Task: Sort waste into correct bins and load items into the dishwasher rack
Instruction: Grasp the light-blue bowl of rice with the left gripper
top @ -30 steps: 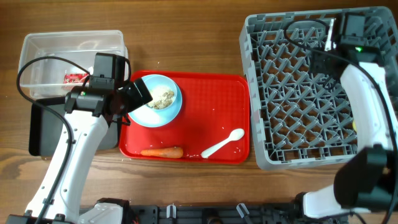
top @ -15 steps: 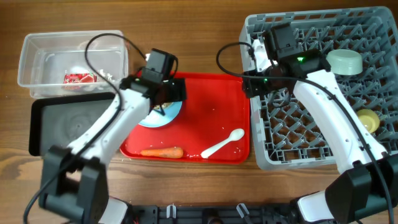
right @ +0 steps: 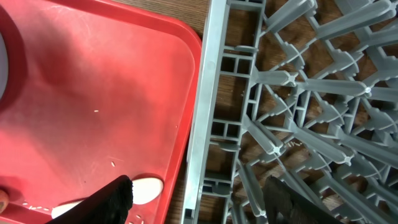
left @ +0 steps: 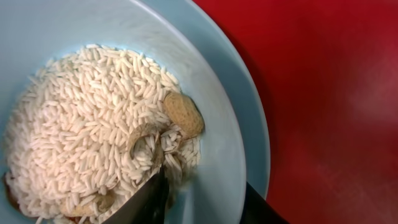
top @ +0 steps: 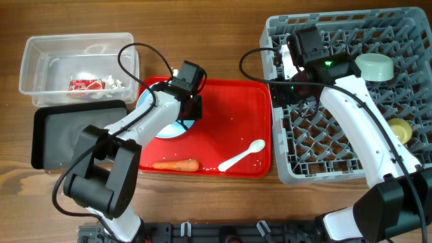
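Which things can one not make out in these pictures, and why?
Overhead: the left arm hides most of the light blue plate.
Left wrist: the bottom edge cuts the left gripper; whether it clamps the plate's rim cannot be told.
Right wrist: the gripper's left finger hides the middle of the white spoon.

Red serving tray [top: 233,125], on wooden table [top: 202,40]

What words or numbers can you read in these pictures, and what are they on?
None can be read.
The red-and-white wrapper in the clear tub may carry print, but it is too small and blurred to read.
The plate, red tray, spoon and rack show no writing.
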Available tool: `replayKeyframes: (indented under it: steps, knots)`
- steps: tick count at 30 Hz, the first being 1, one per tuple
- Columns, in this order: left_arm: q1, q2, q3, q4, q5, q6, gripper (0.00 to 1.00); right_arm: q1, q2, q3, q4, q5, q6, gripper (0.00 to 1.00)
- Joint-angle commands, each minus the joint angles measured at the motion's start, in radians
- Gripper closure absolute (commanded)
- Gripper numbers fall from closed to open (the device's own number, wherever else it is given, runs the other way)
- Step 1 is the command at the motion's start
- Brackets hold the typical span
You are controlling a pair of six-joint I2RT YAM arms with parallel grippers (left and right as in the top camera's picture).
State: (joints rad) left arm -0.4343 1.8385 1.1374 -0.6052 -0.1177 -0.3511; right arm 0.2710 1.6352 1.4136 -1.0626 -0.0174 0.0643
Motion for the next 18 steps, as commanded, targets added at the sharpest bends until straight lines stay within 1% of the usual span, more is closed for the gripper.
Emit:
replayKeyframes:
  steps: [1,2,8,11,14,18]
  knots:
    - [-0.014,0.009,0.006,-0.008,-0.015,-0.003,0.84,-0.002,-0.003,-0.001,-0.005,0.018,0.018,0.30]
    - [-0.014,0.009,0.006,-0.013,-0.015,-0.003,0.89,-0.002,-0.003,-0.001,-0.005,0.018,0.017,0.30]
    - [-0.014,-0.029,0.006,-0.060,-0.095,-0.004,0.96,-0.002,-0.003,-0.001,-0.005,0.018,0.017,0.30]
    - [-0.014,-0.067,0.006,-0.073,-0.101,-0.014,0.96,-0.002,-0.003,-0.001,-0.005,0.018,0.017,0.30]
    - [-0.014,-0.119,0.006,-0.127,-0.104,-0.048,0.96,-0.002,-0.003,-0.001,-0.012,0.018,0.017,0.30]
    - [0.024,-0.256,0.006,-0.224,-0.104,-0.058,0.96,-0.002,-0.004,-0.001,-0.030,0.017,0.018,0.32]
